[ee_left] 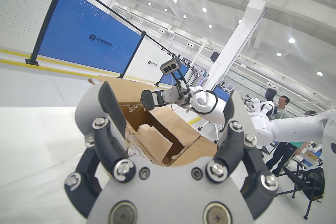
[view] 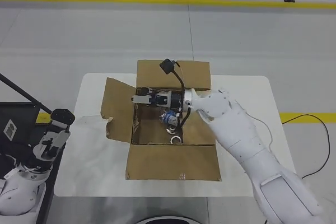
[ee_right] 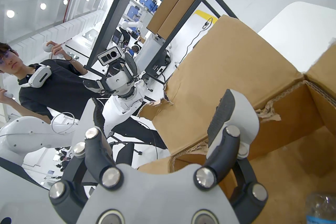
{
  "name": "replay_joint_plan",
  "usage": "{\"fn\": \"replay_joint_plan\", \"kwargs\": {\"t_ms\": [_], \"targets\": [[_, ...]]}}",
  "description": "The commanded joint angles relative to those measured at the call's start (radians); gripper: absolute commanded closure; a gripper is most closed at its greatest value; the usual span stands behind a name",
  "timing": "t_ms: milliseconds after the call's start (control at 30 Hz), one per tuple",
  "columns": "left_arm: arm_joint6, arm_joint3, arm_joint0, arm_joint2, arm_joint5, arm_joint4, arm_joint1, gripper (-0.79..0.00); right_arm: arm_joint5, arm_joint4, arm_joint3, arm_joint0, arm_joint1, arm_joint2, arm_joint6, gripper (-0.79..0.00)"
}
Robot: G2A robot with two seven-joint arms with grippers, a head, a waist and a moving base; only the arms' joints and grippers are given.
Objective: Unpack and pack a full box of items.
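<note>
Cardboard box (view: 173,162) open | R fingers (ee_right: 225,109) wide, empty, over box | L fingers (ee_left: 111,104) wide, empty

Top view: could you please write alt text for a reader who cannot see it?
The right gripper, open, hangs over an open cardboard box in the middle of a white table; a bottle lies inside. The left gripper, open, sits at the table's left edge.

White, rounded right arm (view: 241,134); right tool (ee_right: 160,101) grey-plated, silver screws, black ribbed finger pads (ee_right: 221,112).
</note>
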Motion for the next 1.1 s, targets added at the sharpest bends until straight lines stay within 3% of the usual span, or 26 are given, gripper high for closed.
{"fn": "replay_joint_plan", "kwargs": {"t_ms": [0,133,300,400,533,600,1067], "targets": [[0.007,-0.027,0.002,-0.001,0.021,0.026,-0.003,-0.785,0.062,-0.076,-0.208,-0.123,0.046,0.104,0.011,-0.785],[-0.009,-0.1,0.006,0.012,0.066,0.055,-0.006,-0.785,0.14,-0.193,-0.544,-0.36,0.112,0.29,0.05,-0.785],[-0.108,-0.211,-0.021,0.056,0.178,0.059,-0.003,-0.785,0.111,-0.26,-0.765,-0.569,0.156,0.461,0.078,-0.785],[-0.206,-0.277,-0.068,0.098,0.325,0.054,0.001,-0.785,0.058,-0.268,-0.833,-0.669,0.173,0.552,0.074,-0.785],[-0.409,-0.338,-0.165,0.215,0.54,-0.028,0.007,-0.785,-0.036,-0.229,-0.867,-0.794,0.19,0.676,0.032,-0.785],[-0.478,-0.339,-0.229,0.26,0.639,-0.061,0.009,-0.785,-0.041,-0.225,-0.867,-0.803,0.191,0.685,0.032,-0.785],[-0.509,-0.32,-0.221,0.285,0.674,-0.088,0.008,-0.785,-0.041,-0.225,-0.867,-0.803,0.191,0.685,0.032,-0.785]]}}
